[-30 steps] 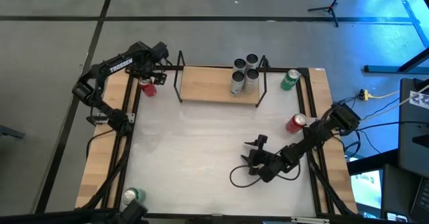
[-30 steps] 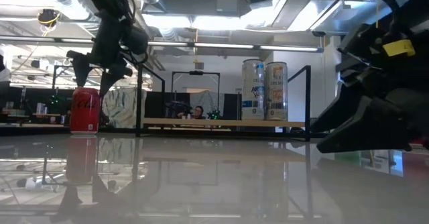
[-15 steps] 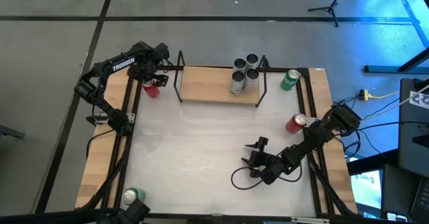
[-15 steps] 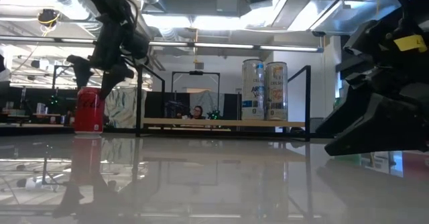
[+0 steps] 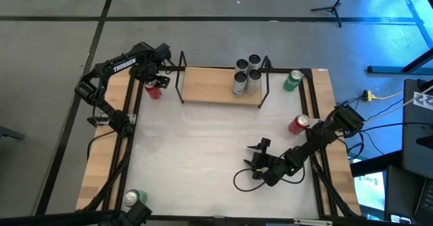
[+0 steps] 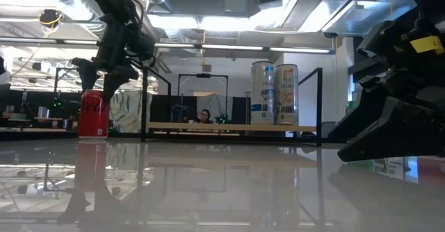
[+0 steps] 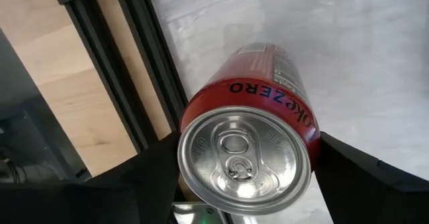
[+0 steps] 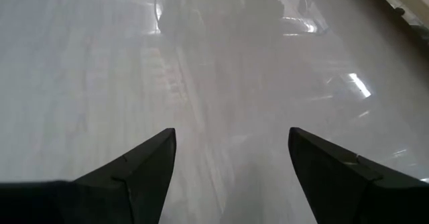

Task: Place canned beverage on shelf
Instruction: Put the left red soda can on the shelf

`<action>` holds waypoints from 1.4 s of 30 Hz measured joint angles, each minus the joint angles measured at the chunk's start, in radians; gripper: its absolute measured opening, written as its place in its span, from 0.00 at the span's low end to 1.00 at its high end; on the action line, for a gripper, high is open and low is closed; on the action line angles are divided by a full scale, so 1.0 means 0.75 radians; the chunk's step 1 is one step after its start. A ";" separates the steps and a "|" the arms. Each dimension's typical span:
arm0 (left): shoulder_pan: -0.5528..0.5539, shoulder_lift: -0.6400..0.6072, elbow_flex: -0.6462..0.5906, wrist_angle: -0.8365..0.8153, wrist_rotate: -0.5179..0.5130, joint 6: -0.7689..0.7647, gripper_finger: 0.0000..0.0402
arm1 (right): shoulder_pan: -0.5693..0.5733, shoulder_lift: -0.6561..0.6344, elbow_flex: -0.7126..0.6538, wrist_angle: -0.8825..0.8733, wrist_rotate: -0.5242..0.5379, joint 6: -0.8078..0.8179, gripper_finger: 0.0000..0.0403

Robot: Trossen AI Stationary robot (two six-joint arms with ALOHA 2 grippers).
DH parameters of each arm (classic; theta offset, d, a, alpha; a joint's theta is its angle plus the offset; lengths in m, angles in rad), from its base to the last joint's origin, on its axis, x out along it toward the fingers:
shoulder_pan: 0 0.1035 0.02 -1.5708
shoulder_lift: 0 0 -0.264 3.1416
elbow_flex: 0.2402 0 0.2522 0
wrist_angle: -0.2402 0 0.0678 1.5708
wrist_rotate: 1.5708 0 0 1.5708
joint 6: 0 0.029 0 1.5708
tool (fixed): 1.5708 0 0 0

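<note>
A red can [image 5: 153,89] stands upright at the table's far left, just left of the shelf [image 5: 220,84]; it also shows in the low view [image 6: 92,115]. The shelf is a light-wood board in a black rod frame. Four silver cans [image 5: 247,74] stand on its right end. My left gripper [image 5: 157,78] comes down over the red can and is shut on it. My right gripper [image 5: 259,155] is open and empty, low over the table's near right part; its wrist view [image 8: 231,177] shows only bare tabletop between the fingers. My left gripper pinches the red can's upper wall just below the rim [image 7: 194,127] between its two fingers, one on each side. The fingers come from above, pointing down. The can stays upright [image 6: 92,115]; whether its base is on the table or just clear, I cannot tell.
A green can [image 5: 292,80] sits right of the shelf at the far right. Another red can [image 5: 298,124] is at the right edge and a green can [image 5: 133,198] at the near left corner. Black frame rails [image 5: 128,118] run along the table's sides.
My left gripper has gone a little toward the table's right edge, toward the shelf, taking the red can with it; the can has stayed upright. Most of the shift came early in the second.
</note>
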 joint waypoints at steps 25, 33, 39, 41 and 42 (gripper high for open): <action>-0.188 -0.270 0.432 -0.370 0.023 -0.086 0.70 | -0.003 -0.001 0.001 0.003 0.014 -0.036 0.71; -0.379 -0.270 0.698 -0.365 0.151 -0.089 0.70 | -0.003 -0.001 0.001 0.004 0.026 -0.040 0.71; -0.529 -0.269 0.772 -0.271 0.164 -0.098 0.70 | -0.003 -0.001 0.001 0.019 0.026 -0.035 0.71; -0.577 -0.261 0.772 -0.219 0.162 -0.089 0.70 | -0.003 -0.001 0.001 0.037 0.026 -0.036 0.71; -0.598 -0.256 0.772 -0.192 0.162 -0.088 0.70 | -0.003 -0.001 0.001 0.041 0.026 -0.037 0.71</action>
